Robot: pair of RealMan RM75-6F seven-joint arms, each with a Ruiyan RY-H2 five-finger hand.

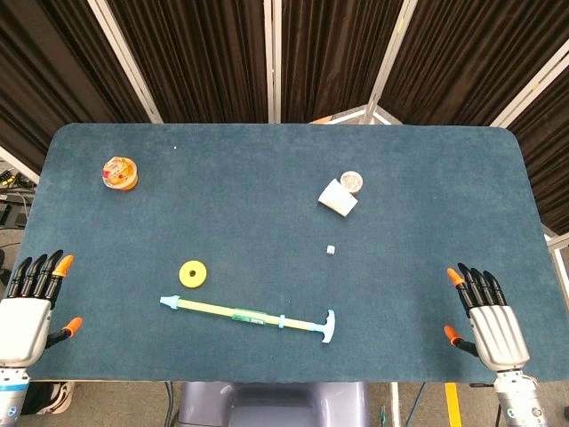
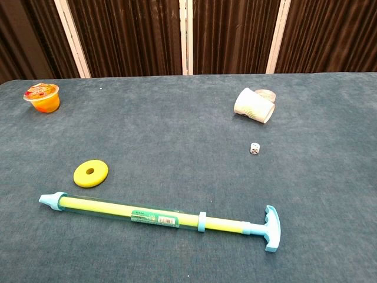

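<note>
My left hand (image 1: 31, 302) hovers flat over the near left edge of the blue table (image 1: 267, 222), fingers spread, holding nothing. My right hand (image 1: 487, 313) hovers the same way over the near right edge, also empty. Between them lies a long yellow and light-blue pump toy (image 1: 244, 314) (image 2: 159, 219), its T-handle pointing right. A yellow ring (image 1: 193, 273) (image 2: 91, 173) sits just behind the toy's left end. Neither hand shows in the chest view.
An orange jelly cup (image 1: 119, 173) (image 2: 42, 97) stands at the far left. A white paper cup (image 1: 338, 197) (image 2: 253, 106) lies tipped beside a small round container (image 1: 353, 181). A small white die (image 1: 330, 250) (image 2: 254, 148) sits nearer the middle.
</note>
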